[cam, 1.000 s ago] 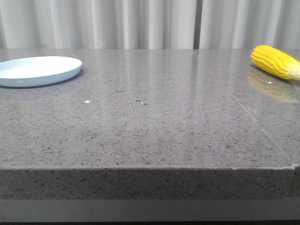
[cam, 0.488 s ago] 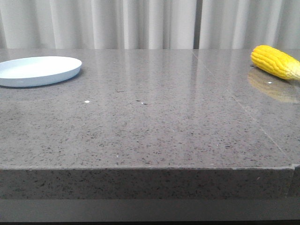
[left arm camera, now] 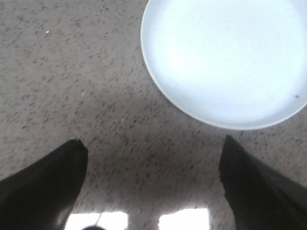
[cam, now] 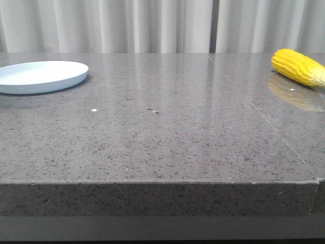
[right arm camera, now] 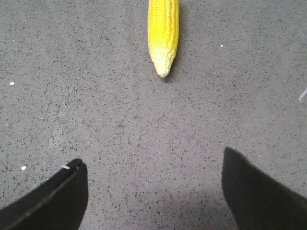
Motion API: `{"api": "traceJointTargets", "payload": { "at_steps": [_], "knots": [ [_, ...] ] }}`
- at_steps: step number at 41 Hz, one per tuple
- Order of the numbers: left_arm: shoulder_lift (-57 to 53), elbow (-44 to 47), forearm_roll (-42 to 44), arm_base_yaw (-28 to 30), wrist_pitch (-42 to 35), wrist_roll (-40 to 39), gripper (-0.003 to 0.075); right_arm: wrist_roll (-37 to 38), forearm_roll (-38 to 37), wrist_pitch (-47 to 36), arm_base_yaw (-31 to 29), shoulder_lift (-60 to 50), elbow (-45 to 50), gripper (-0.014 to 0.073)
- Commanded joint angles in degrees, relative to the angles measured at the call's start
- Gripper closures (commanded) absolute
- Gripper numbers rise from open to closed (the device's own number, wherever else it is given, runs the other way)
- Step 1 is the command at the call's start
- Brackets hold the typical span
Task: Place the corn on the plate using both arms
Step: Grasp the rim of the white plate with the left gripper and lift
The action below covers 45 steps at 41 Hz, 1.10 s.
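Note:
The yellow corn [cam: 298,66] lies on the grey table at the far right, its pale tip cut off by the picture's edge. In the right wrist view the corn [right arm camera: 163,28] lies ahead of my right gripper [right arm camera: 152,163], tip towards it, well apart. That gripper is open and empty. The pale blue-white plate [cam: 39,76] sits at the far left and is empty. In the left wrist view the plate [left arm camera: 225,62] lies just ahead of my open, empty left gripper [left arm camera: 152,146]. Neither gripper shows in the front view.
The grey speckled stone table [cam: 162,132] runs to a front edge low in the front view. Pale curtains [cam: 152,25] hang behind it. A few small white specks [cam: 94,110] lie on the top.

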Motion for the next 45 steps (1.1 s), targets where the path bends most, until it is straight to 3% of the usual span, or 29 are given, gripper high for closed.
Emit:
{"api": "traceJointTargets", "payload": {
  "at_steps": [1, 22, 32, 38, 45],
  "knots": [
    [2.7, -5.0, -8.3, 1.3, -2.3, 3.6, 0.0164, -0.6, -0.6, -3.7, -0.5, 0.4, -1.9, -0.0003],
    [20.6, -18.3, -9.8, -0.5, -3.5, 3.7, 0.0182, -0.6, -0.6, -3.7, -0.5, 0.4, -1.9, -0.0003],
    [24.3, -20.6, -9.2, -0.7, -3.5, 3.7, 0.0255, -0.6, -0.6, -3.6, -0.5, 0.4, -1.9, -0.0003],
    [24.6, -20.6, -8.9, -0.7, -3.1, 3.7, 0.0405, -0.6, -0.6, -3.6, -0.5, 0.4, -1.9, -0.0003],
    [24.6, -20.6, -8.9, -0.7, -2.7, 3.7, 0.0671, -0.6, -0.6, -3.6, -0.5, 0.4, -1.9, -0.0003]
  ]
}}
